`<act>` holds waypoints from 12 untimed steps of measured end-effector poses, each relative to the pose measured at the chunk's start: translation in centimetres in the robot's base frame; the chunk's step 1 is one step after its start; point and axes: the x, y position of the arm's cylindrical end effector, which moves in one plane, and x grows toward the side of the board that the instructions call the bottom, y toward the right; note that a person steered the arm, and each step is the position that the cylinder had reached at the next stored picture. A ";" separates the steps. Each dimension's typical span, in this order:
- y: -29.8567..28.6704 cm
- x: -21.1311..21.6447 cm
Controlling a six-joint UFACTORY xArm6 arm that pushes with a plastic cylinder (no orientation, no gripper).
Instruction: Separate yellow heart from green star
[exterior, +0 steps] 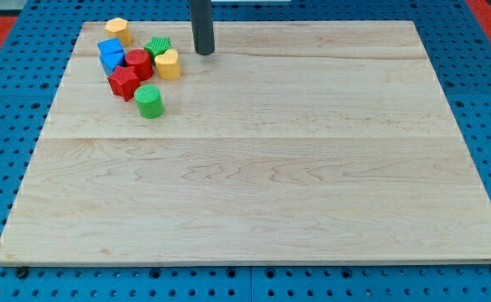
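The yellow heart (pixel 168 64) lies near the view's top left, touching the green star (pixel 157 46) just above and left of it. My tip (pixel 204 52) is down on the board a short way to the right of both, level with the star and apart from the blocks. The rod rises out of the view's top.
A cluster sits left of the heart: a red round block (pixel 138 63), a red star-like block (pixel 123 82), two blue blocks (pixel 110 55), a yellow block (pixel 117 31) at the top, and a green cylinder (pixel 149 101) below. The wooden board (pixel 262 168) lies on a blue pegboard.
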 end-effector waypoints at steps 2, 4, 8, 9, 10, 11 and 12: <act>-2.5 -5.0; -4.2 -5.2; -6.8 -2.4; -5.7 0.8; -4.5 3.0; -2.8 8.5; -2.5 12.4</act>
